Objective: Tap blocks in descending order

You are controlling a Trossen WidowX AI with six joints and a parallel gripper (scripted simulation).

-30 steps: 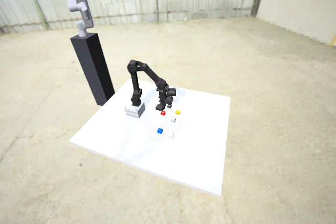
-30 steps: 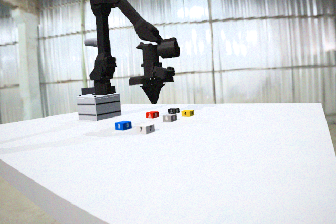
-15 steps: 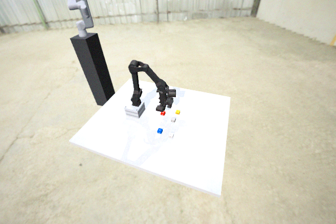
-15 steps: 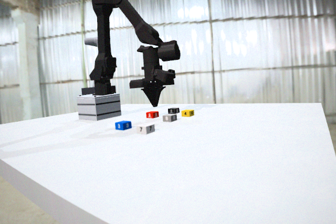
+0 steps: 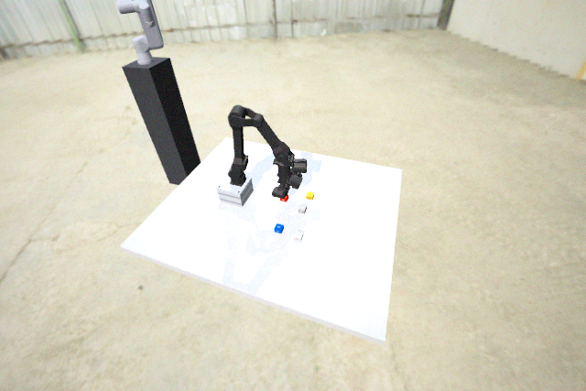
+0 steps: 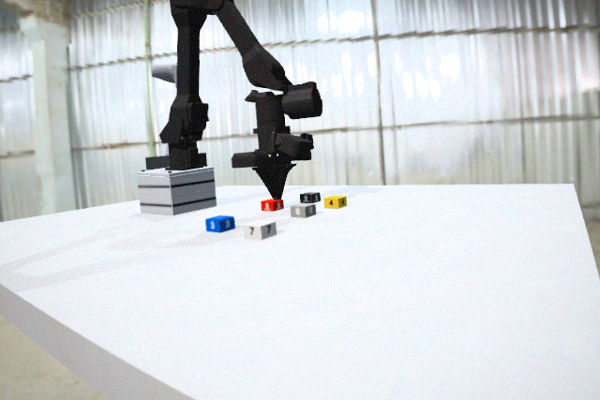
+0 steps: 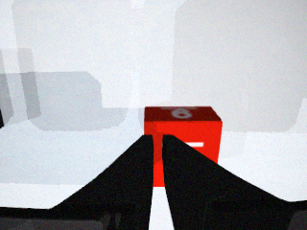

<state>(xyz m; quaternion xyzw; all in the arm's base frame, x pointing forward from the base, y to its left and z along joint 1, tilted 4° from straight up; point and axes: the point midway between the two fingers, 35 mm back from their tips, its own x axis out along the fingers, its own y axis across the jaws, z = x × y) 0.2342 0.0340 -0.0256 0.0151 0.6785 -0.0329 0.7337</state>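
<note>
From above, a white worktop [image 5: 330, 254] lies on a cracked concrete floor [image 5: 472, 140] before corrugated walls. From the side, the hand [image 6: 275, 198], narrow and holding nothing, hangs at the red block [image 6: 272, 204]. The wrist view shows pale shadows.

arm [image 6: 193, 47]: matte black, boxy links | base [image 6: 176, 190]: grey, black-striped | pincer [image 6: 276, 196]: black tapered fingers

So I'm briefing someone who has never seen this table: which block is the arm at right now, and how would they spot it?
Start at the grey ribbed base of the black arm on the white table. Follow the arm down to its shut end effector, tips together just above a small red cube. It is the only red block, the closest one to the base; the black, grey and yellow blocks lie further right.
</note>
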